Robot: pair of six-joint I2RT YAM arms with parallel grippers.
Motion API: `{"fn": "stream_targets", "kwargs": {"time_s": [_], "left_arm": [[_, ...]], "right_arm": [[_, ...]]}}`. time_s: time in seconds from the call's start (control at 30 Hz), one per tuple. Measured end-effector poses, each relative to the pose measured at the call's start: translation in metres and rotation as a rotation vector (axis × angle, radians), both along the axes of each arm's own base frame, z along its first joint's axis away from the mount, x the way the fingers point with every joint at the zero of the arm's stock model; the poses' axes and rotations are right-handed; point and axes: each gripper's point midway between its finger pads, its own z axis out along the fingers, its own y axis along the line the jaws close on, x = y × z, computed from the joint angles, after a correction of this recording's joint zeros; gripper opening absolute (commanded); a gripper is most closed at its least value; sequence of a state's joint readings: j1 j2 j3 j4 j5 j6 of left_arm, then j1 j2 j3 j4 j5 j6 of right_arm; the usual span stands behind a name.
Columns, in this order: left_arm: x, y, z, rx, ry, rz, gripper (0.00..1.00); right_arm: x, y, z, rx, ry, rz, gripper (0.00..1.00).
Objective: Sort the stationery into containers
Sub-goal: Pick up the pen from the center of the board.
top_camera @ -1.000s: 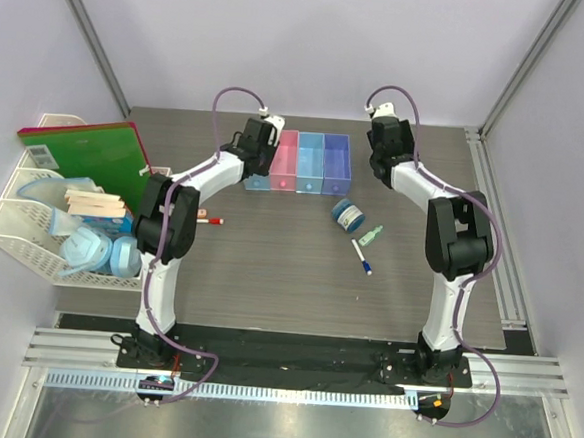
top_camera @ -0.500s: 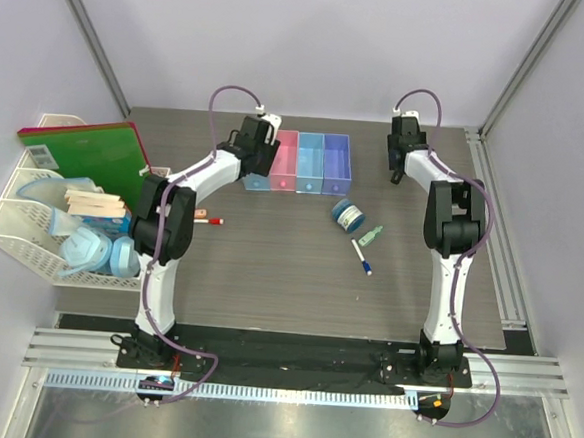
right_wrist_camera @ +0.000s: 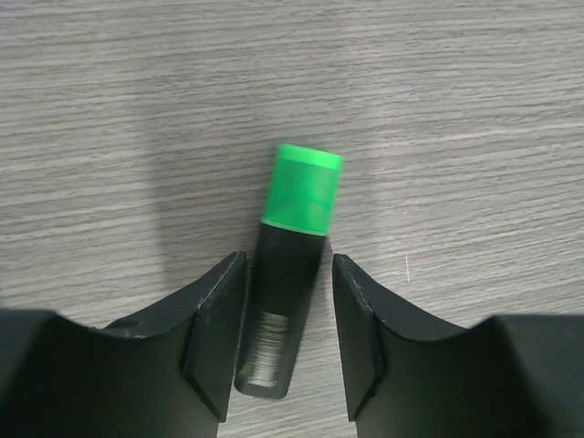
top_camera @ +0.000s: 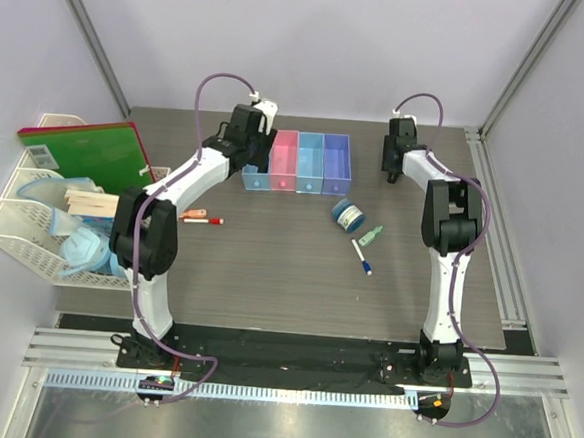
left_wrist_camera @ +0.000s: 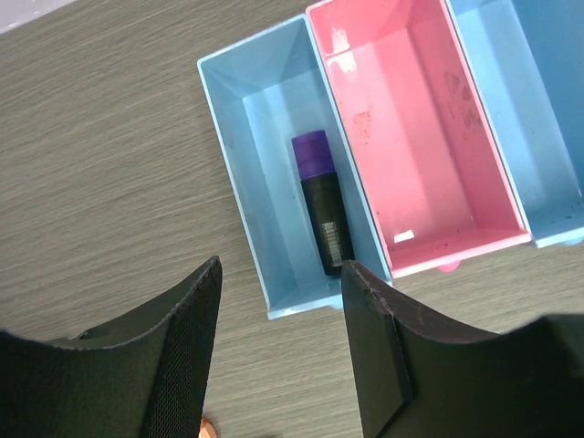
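Observation:
The containers (top_camera: 298, 161) are a row of joined bins at the back middle. In the left wrist view the leftmost light blue bin (left_wrist_camera: 265, 164) holds a black highlighter with a purple end (left_wrist_camera: 321, 205), and the pink bin (left_wrist_camera: 411, 137) beside it is empty. My left gripper (top_camera: 245, 141) (left_wrist_camera: 283, 274) is open and empty just above that bin. My right gripper (top_camera: 390, 172) (right_wrist_camera: 288, 274) is open and low, with a finger on each side of the green-capped highlighter (right_wrist_camera: 304, 187) lying on the table. A blue jar (top_camera: 348, 215), a green-white bottle (top_camera: 371, 234), a blue-capped marker (top_camera: 362, 256) and a red-capped marker (top_camera: 202, 219) lie on the table.
A white mesh organiser (top_camera: 31, 231) stands at the left edge with a green notebook (top_camera: 91, 155), wooden sticks (top_camera: 95, 202) and blue items. Metal rails run along the table's right side (top_camera: 497, 223).
My right gripper has come down over the green-capped highlighter. My left gripper has drawn up a little above the bins.

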State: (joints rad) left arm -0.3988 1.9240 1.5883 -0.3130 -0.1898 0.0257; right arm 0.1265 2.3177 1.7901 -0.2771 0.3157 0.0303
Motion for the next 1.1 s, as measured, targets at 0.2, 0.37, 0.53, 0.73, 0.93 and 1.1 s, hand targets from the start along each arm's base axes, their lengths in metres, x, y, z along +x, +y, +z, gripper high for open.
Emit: {"fn": "stream_targets", "kwargs": {"time_s": [0.2, 0.37, 0.53, 0.73, 0.93, 1.1], "left_arm": [[-0.008, 0.004, -0.007, 0.022, 0.016, -0.012, 0.56], [-0.018, 0.009, -0.012, 0.046, 0.034, -0.023, 0.56], [-0.028, 0.014, 0.003, 0.043, 0.007, -0.026, 0.56], [-0.035, 0.028, 0.022, 0.041, -0.029, -0.005, 0.56], [-0.037, 0.06, 0.018, 0.052, -0.017, 0.061, 0.55], [-0.047, 0.086, 0.005, 0.058, 0.016, 0.115, 0.54]], "right_arm": [[-0.003, 0.001, -0.002, 0.056, 0.016, -0.027, 0.31], [-0.012, 0.006, -0.002, 0.096, 0.076, -0.021, 0.01], [-0.017, 0.011, -0.003, 0.131, 0.103, -0.011, 0.01], [-0.032, 0.017, 0.0, 0.169, 0.145, 0.007, 0.01], [-0.049, 0.03, 0.032, 0.232, 0.157, 0.041, 0.01], [-0.042, 0.05, 0.093, 0.276, 0.041, 0.092, 0.01]]}}
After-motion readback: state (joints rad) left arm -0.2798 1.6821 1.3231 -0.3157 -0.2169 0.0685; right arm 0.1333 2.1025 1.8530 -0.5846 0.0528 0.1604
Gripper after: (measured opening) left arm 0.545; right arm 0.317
